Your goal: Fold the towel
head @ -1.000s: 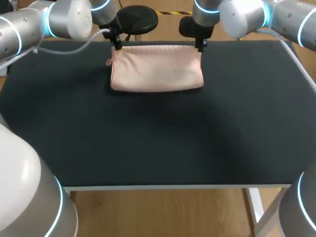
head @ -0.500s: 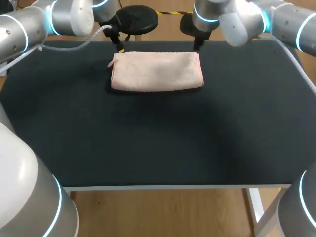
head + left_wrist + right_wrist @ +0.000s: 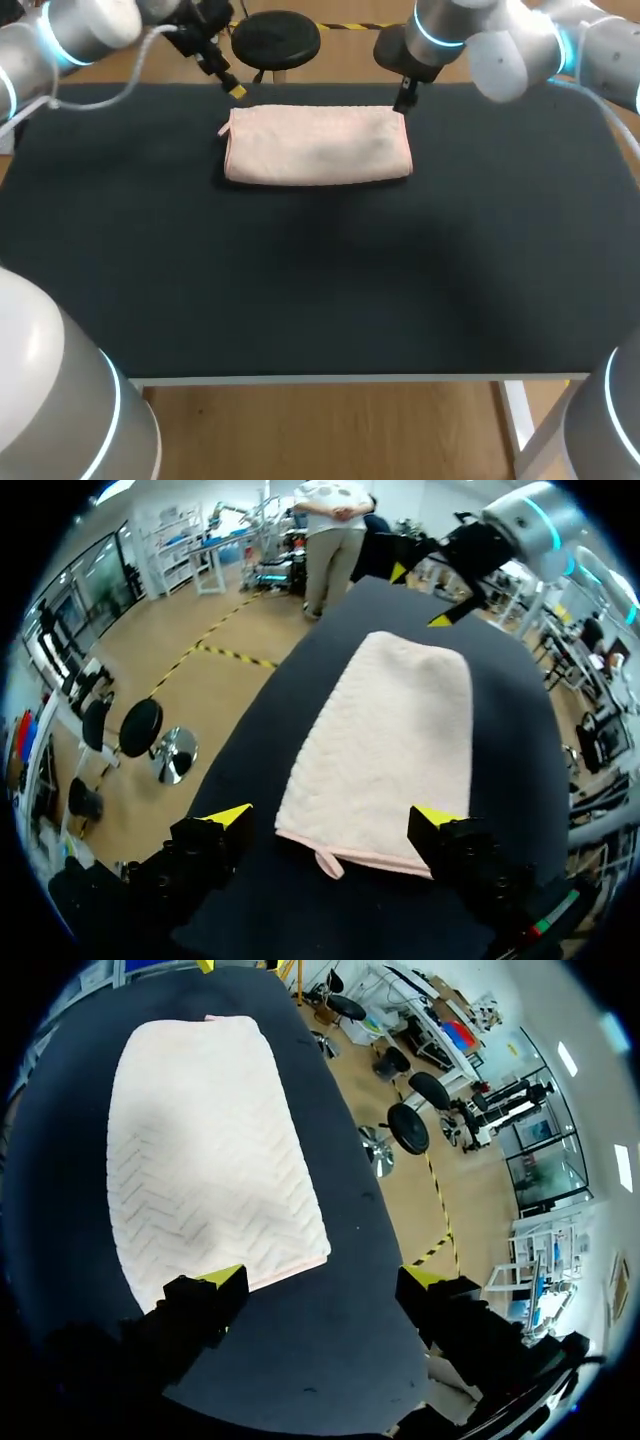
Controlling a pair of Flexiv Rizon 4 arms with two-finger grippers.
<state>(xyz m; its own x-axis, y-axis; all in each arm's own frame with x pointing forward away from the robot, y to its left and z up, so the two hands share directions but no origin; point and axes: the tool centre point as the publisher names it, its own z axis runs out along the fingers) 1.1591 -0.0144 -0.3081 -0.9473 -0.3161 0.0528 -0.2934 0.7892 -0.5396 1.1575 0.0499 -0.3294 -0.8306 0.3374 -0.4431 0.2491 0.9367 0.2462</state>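
Backing off since a moment ago, the left gripper (image 3: 232, 88) and right gripper (image 3: 403, 100), its tips probably shadowed, gape empty near the folded pink towel (image 3: 318, 146), flat at upper centre.

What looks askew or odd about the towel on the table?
Nothing much. The pink towel lies folded and flat; only its small loop sticks out at one corner, by the left gripper.
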